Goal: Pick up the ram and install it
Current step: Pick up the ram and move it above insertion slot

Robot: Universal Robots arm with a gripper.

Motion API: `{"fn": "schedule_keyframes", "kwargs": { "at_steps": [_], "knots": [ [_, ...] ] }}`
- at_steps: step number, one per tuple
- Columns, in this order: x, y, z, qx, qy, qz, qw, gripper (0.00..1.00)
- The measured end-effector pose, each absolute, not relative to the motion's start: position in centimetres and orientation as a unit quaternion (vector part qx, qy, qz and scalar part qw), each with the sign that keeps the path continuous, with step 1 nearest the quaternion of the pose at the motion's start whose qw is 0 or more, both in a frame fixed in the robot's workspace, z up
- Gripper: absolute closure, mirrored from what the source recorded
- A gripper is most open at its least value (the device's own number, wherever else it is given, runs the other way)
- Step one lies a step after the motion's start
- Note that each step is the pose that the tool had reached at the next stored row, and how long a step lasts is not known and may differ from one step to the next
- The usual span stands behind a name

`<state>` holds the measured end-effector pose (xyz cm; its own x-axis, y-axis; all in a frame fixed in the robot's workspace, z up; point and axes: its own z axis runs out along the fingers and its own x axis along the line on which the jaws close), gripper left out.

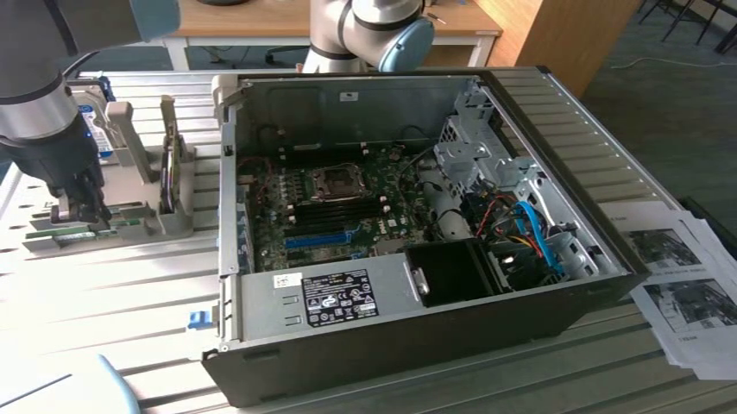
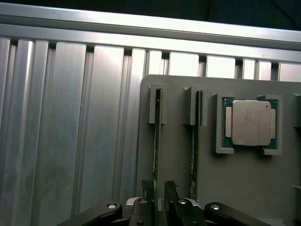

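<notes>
The ram (image 2: 156,141) stands on edge in a slot of a grey holder (image 2: 244,188), and a second stick (image 2: 193,141) stands parallel beside it. My gripper (image 2: 158,184) is open, its two dark fingers (image 2: 170,188) straddling the middle of the first stick with a small gap on each side. In the exterior view my gripper (image 1: 86,214) is low over the holder (image 1: 127,226) at the exterior view's left, where a green board edge (image 1: 58,231) shows. The open computer case (image 1: 553,112) lies beside it, its motherboard (image 1: 334,207) exposed.
A processor chip (image 2: 249,122) sits in a recess of the holder. Upright grey brackets (image 1: 136,142) and a blue-labelled drive (image 1: 98,129) stand behind the holder. Drive cage and cables (image 1: 507,198) fill the case's right side. Papers (image 1: 679,285) lie at the exterior view's right on the ribbed table (image 1: 103,293).
</notes>
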<state>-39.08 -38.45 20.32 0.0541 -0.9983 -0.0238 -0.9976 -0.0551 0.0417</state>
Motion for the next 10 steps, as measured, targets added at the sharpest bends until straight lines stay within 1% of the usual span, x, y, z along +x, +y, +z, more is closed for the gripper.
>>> {"fn": "schedule_keyframes", "kwargs": {
  "at_steps": [10],
  "knots": [
    [-39.07,-38.45,20.29,0.726,-0.687,-0.023,0.007,0.77]
  ]
}}
